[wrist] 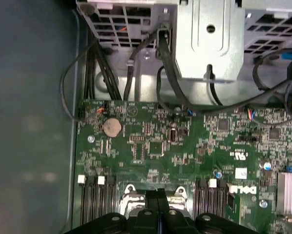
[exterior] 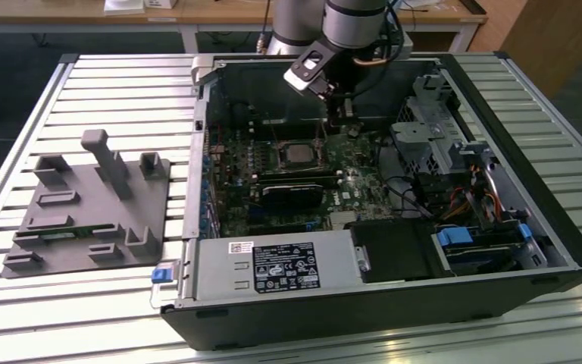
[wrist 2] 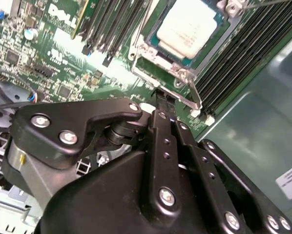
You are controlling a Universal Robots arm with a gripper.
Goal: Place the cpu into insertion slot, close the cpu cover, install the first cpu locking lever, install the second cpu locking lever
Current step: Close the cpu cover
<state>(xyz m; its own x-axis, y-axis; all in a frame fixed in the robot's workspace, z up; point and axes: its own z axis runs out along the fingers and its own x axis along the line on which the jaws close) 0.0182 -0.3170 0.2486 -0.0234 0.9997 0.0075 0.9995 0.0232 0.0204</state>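
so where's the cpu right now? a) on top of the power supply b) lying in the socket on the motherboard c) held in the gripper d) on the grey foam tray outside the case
b: in the second wrist view the cpu lies flat on the motherboard with the cpu cover framing it, apart from the gripper.

White lettering [wrist 2: 63, 17] marks the green motherboard [wrist 2: 48, 63], and a dark printed sticker [exterior: 283, 267] lies on the silver power supply [exterior: 215, 282].
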